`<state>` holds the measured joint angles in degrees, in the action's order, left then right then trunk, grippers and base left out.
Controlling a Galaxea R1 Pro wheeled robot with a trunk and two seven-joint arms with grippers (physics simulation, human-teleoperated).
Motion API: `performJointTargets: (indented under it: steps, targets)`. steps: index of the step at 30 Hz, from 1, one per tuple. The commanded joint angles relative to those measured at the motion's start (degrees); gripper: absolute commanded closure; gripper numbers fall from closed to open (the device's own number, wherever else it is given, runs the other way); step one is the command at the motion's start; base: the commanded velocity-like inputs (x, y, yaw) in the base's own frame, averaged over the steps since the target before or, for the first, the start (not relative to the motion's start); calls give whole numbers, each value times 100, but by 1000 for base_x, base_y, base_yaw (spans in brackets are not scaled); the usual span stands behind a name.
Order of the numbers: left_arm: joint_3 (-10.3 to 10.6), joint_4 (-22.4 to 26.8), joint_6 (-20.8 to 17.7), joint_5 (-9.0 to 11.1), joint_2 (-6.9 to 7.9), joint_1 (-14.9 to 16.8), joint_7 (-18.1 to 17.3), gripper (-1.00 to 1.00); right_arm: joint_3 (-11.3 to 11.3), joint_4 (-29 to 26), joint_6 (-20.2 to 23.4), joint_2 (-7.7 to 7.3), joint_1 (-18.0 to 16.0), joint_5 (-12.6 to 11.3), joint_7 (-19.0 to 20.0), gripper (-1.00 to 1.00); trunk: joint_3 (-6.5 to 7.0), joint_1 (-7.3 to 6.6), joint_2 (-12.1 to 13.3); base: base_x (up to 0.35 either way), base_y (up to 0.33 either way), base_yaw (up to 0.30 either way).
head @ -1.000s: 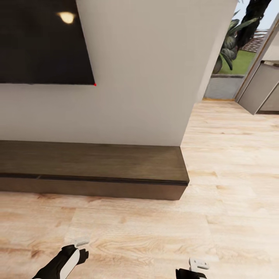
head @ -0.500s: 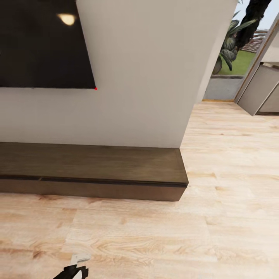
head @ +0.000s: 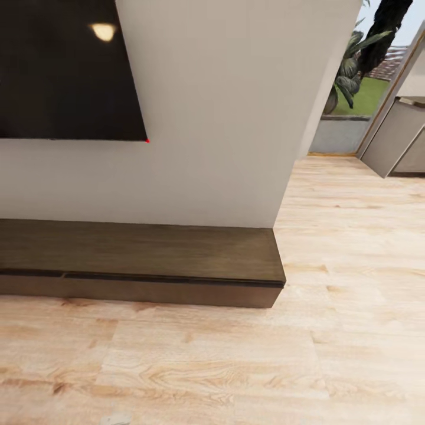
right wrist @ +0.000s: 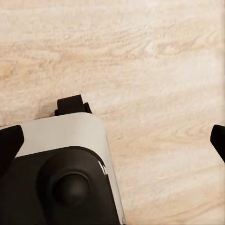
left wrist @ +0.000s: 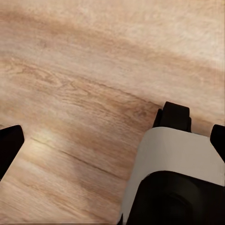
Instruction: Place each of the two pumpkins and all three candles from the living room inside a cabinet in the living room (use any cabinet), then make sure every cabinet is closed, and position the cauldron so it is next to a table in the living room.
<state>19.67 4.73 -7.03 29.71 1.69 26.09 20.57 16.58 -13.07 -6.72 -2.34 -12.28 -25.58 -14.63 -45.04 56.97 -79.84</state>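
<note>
Cabinet (head: 141, 260) — long, low, dark-brown wood unit with a plank top, standing on the floor against the foot of a white wall (head: 224, 118); its right end lines up with the wall's outer corner, and its flat, handleless fronts sit flush, with a thin dark seam under the top. Nothing rests on the top. Television (head: 65, 71) — black glossy screen mounted on the wall above the cabinet's left part, with a lamp's reflection near its upper edge and a small red dot at its lower right corner. Floor (head: 236, 366) — pale wood planks, running forward of the cabinet and past the wall's corner to the right. Beyond that corner: a grey cupboard (head: 398, 141) set at an angle, and green plants (head: 354, 65) outdoors above a strip of lawn. Left gripper (left wrist: 110, 133) — seen from the left wrist, fingers spread wide over bare floor, holding nothing. Right gripper (right wrist: 112, 136) — seen from the right wrist, likewise spread wide over bare floor, empty.
</note>
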Motion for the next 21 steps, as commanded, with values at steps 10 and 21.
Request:
performJointTargets:
  steps: [10,21]
  targets:
    - [54,-171,196,43,-42,-418,27,-100,42,283,-48,-24,-2,-72,-48,-100,176,-221,401,0,0,0]
    - [54,-181,160,77,-51,-716,30,-100,45,1186,-40,3,-2,-112,-24,-100,374,-462,842,0,0,0]
